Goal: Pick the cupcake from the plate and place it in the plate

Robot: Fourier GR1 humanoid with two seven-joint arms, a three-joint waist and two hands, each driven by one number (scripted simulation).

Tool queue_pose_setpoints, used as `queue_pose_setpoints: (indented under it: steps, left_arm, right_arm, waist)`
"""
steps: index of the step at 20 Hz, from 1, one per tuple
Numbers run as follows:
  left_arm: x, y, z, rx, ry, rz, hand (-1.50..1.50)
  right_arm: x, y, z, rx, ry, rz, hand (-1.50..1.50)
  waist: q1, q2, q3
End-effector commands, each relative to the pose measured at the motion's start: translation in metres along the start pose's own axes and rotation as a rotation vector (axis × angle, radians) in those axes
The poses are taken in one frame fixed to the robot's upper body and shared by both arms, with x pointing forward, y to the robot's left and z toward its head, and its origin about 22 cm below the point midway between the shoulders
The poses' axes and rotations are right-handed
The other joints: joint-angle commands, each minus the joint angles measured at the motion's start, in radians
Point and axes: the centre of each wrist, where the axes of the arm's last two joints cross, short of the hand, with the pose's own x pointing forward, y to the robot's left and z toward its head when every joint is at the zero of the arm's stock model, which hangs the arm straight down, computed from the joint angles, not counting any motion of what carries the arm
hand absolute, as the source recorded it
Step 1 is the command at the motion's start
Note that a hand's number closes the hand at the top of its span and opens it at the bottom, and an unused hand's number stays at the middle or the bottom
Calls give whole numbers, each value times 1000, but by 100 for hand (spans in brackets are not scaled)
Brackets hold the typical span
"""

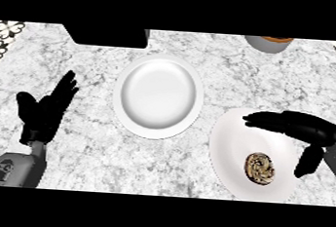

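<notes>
Approach step, nothing grasped. Cupcake (261, 167) sits on right plate (231, 139). Right hand (300, 127) spread above it, fingers relaxed, holding nothing. Left hand (47, 109) rests open at left. Next: lower, close round cupcake, carry to centre plate (158, 96) on marble surface (89, 159).

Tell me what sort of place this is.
Probably a kitchen counter: a speckled grey stone countertop carries two white plates, the middle plate bare and the right plate bearing a cupcake, with a patterned tile edge at the far left.
</notes>
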Motion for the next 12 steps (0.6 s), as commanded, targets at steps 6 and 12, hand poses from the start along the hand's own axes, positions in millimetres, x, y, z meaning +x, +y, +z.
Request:
queue_pose_setpoints:
  steps: [6, 12]
  left_arm:
    - [-1, 21, -4, 3, 9, 0, 0]
    - [-1, 22, 15, -17, 0, 1, 0]
  right_arm:
    - [10, 9, -40, 140, -21, -13, -150]
    - [20, 23, -57, 146, 6, 41, -150]
  waist:
    - [-4, -1, 0]
    - [-4, -2, 0]
